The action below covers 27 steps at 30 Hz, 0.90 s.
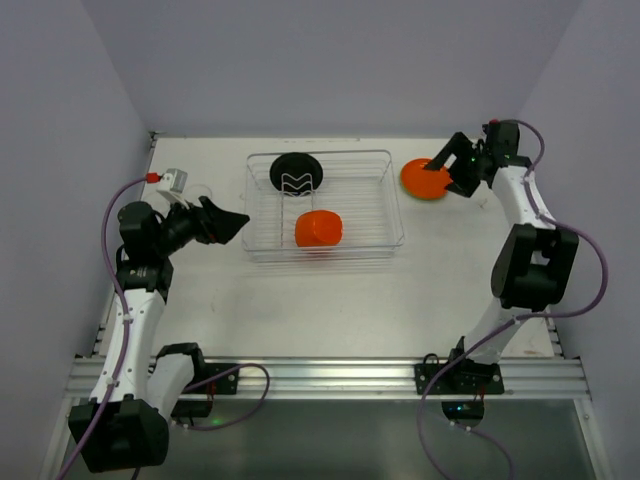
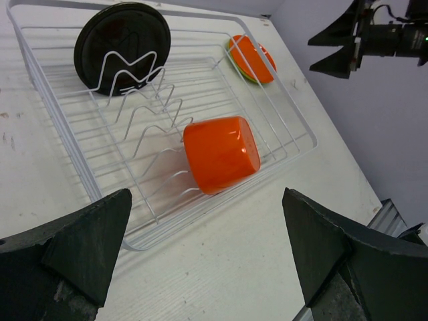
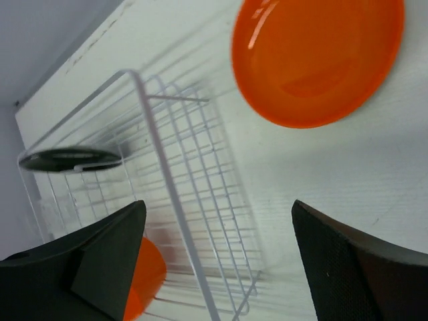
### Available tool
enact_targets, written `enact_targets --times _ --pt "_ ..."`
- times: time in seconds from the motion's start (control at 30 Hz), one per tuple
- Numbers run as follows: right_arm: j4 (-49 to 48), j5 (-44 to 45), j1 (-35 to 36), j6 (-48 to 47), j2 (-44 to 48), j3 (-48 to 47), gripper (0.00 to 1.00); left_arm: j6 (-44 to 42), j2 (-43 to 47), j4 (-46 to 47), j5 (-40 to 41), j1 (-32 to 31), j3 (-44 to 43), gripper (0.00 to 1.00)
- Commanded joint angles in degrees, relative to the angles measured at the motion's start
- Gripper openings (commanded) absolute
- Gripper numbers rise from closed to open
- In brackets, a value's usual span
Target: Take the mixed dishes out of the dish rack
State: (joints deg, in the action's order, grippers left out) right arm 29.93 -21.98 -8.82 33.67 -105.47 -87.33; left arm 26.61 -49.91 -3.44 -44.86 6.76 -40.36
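1. The dish rack (image 1: 365,200) sits on the white table (image 1: 300,310) toward the far side, between the two arms; its long sides run left to right.
2. Inside it, a black plate (image 1: 296,172) stands on edge in the zigzag wire slots at the far left corner; an orange cup (image 1: 319,229) lies on its side on the rack floor near the front rim, well apart from the plate.
3. An orange plate (image 1: 425,178) lies flat on the table just beside the rack's right end, outside it; in the left wrist view a thin lime green edge shows beneath it, though I cannot tell what it belongs to.
4. The right gripper (image 1: 445,172) hangs at the right edge of the orange plate; its jaws are spread apart with nothing between them; whether a fingertip touches the plate I cannot tell.
5. The left gripper (image 1: 232,226) hovers left of the rack, pointed at it; its jaws stand fully apart and grip nothing; the orange cup shows between its fingers (image 2: 80,247) in the wrist view, at a distance.
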Motion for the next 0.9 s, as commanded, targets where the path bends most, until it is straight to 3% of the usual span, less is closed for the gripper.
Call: enact_targets --times 0.0,0.03,0.13,0.43,0.53,0.67,0.87 --pt "-6.4 -1.0 4.8 -7.6 8.5 3.0 0.94 0.9 0.3 2.4 -1.5 0.6 0.8 1.00" --pt "-8.1 -1.4 5.9 -8.6 11.2 4.0 0.99 1.0 0.2 2.5 -1.5 0.5 0.8 1.00" --pt "-9.6 -6.0 9.1 -10.9 12.4 3.0 0.99 1.0 0.1 2.4 -1.5 0.6 0.7 1.00" --pt "-6.4 -10.1 19.8 -18.5 4.2 -10.1 0.99 0.9 0.1 2.4 -1.4 0.7 0.9 1.00" --pt "-5.8 -8.8 22.9 -21.4 0.5 -14.9 0.99 0.9 0.3 2.4 -1.4 0.7 1.1 1.00" --pt "-4.5 -6.4 25.6 -23.6 -3.9 -20.9 0.88 0.8 0.2 2.5 -1.5 0.8 1.1 1.00" --pt "-6.4 4.2 31.4 -35.4 -7.2 -24.0 0.91 0.8 0.2 2.4 -1.4 0.7 1.1 1.00"
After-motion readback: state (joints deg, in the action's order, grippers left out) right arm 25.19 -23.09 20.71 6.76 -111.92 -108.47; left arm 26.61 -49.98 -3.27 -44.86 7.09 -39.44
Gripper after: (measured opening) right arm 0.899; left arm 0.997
